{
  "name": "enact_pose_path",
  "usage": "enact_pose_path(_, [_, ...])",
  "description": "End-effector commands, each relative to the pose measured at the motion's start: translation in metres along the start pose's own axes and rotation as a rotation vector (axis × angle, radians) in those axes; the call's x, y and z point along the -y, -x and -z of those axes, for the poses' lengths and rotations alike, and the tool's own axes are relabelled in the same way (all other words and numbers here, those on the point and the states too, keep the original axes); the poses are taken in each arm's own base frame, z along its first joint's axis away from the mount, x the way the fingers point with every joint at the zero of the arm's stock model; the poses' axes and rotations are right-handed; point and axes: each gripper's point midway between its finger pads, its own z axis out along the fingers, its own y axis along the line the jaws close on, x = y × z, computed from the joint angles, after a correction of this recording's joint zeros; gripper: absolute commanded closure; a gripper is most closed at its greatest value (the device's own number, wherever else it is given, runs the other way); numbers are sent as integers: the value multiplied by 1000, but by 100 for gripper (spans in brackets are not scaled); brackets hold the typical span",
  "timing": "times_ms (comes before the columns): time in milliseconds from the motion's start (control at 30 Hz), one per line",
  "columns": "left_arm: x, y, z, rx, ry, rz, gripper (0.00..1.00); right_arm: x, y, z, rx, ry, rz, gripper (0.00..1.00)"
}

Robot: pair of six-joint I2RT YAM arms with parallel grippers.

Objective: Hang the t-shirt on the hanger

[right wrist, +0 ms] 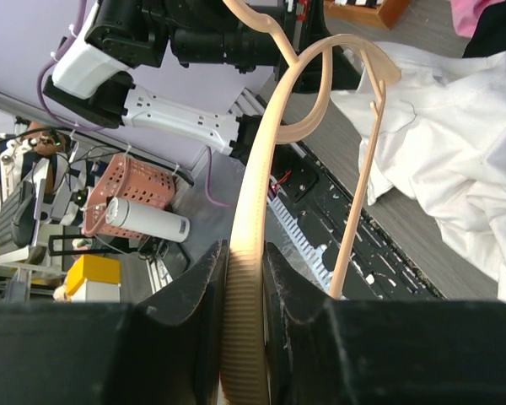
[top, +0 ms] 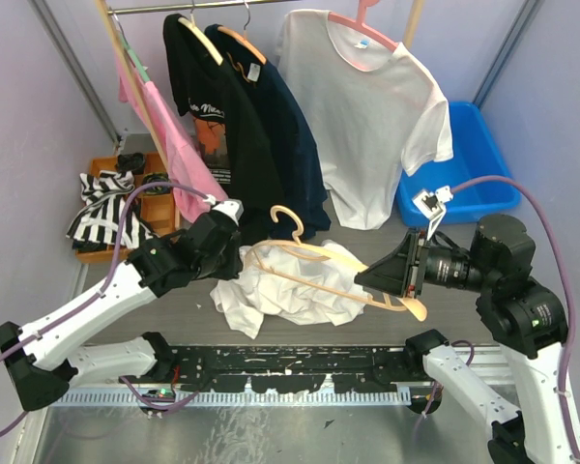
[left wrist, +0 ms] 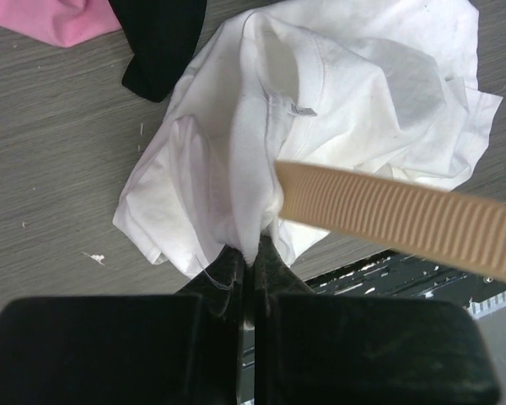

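The plain white t-shirt [top: 288, 288] lies crumpled on the table at the middle, its neck opening facing up in the left wrist view [left wrist: 337, 110]. My left gripper [top: 234, 253] is shut on a fold of its fabric at the left edge [left wrist: 251, 250]. The light tan hanger [top: 314, 263] is held above the shirt, hook pointing up and back. My right gripper [top: 365, 281] is shut on the hanger's ribbed right arm [right wrist: 246, 278]. The hanger's other arm tip [left wrist: 388, 209] crosses above the shirt in the left wrist view.
A rail at the back holds a pink t-shirt [top: 159, 126], black and navy t-shirts [top: 242, 116] and a white t-shirt on a pink hanger [top: 367, 106]. A blue bin [top: 469, 164] stands back right. An orange tray with striped cloth [top: 111, 208] sits back left.
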Motion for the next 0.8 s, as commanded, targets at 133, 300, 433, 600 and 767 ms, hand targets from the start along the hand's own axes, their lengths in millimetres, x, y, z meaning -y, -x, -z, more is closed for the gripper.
enact_pose_path(133, [-2,10,14,35,-3,-5,100,-14,26,3,89,14,121,99])
enact_pose_path(300, [-2,11,15,40,-2,-4,100,-5,14,-1,76,35,75,99])
enact_pose_path(433, [-1,13,12,42,-2,-5,100,3,-6,-2,46,42,22,99])
enact_pose_path(600, [-1,16,11,44,6,-9,100,8,-24,2,16,34,-17,99])
enact_pose_path(767, [-2,16,11,39,18,-13,100,-1,-31,12,6,27,-17,99])
